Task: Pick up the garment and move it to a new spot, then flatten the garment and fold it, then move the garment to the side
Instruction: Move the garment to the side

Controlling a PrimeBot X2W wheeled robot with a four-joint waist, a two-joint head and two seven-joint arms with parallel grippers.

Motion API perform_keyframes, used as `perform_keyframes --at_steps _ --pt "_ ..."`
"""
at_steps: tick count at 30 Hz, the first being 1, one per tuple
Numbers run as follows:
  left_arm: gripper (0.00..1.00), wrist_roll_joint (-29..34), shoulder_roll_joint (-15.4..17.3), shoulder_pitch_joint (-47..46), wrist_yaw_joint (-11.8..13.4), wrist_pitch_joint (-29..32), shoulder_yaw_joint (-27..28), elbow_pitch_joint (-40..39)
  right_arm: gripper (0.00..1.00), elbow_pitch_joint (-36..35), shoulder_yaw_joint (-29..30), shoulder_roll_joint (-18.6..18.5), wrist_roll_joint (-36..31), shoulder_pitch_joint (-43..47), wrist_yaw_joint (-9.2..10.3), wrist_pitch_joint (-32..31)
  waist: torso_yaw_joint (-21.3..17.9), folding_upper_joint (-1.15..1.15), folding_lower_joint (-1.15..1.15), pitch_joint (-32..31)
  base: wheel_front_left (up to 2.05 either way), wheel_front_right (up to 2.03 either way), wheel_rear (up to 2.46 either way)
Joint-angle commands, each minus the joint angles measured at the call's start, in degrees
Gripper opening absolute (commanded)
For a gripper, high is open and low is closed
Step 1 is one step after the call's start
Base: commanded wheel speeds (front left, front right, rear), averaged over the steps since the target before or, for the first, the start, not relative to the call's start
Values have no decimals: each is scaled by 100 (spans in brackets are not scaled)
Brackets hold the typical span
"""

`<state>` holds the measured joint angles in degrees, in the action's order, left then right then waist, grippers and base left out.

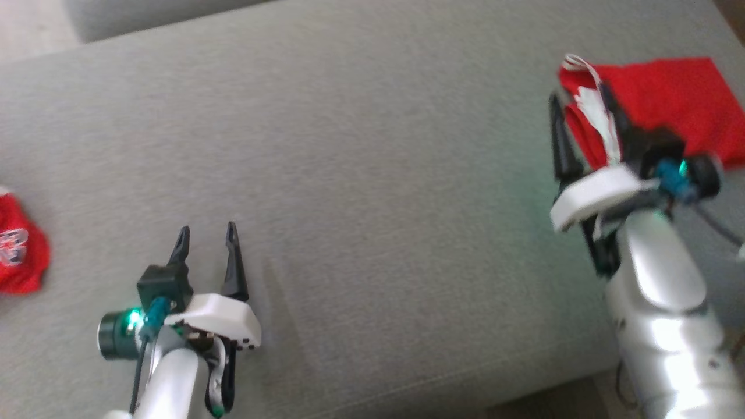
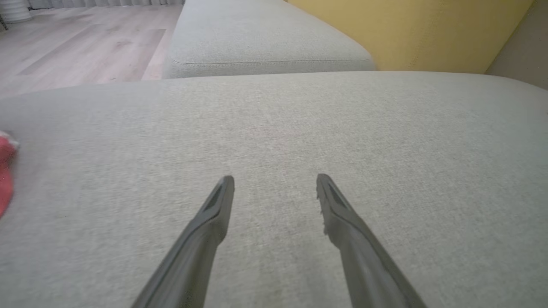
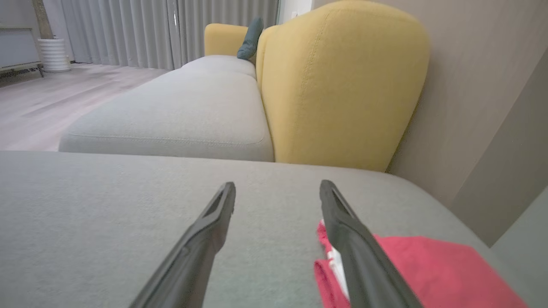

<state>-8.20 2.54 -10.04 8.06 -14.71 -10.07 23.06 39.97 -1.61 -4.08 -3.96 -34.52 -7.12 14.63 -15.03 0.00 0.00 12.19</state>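
Folded red garment w/ white trim [image 1: 669,99] lies flat at far right of the grey fabric sofa cushion [image 1: 372,145], near its back edge. Right gripper [image 1: 579,94] sits at garment's left end, fingers apart: one over the red cloth, the other just beside it over bare cushion, nothing clamped. Garment's long axis runs approx crosswise to those fingers, extending right of the gripper. Left gripper [image 1: 208,228] is also spread wide & empty, well apart at lower left; a 2nd crumpled red cloth w/ white print [image 1: 20,256] lies nearer that arm. Judgement: garment looks set aside; right arm is nearer for any re-grip.
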Motion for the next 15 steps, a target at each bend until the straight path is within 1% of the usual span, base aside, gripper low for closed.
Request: perform_keyframes --at_steps 1,8,15 --pt "100 -24 34 -19 47 -29 208 -206 100 -220 -146 81 91 58 -36 36 303 0 0 -257 0 0 0" --pt "100 -90 34 232 170 -29 318 -243 100 -265 -264 117 489 923 -36 37 792 0 0 -579 0 0 0" --pt "100 -55 34 489 216 -29 483 -328 100 -419 -339 119 937 1367 -36 37 1033 0 0 -839 0 0 0"
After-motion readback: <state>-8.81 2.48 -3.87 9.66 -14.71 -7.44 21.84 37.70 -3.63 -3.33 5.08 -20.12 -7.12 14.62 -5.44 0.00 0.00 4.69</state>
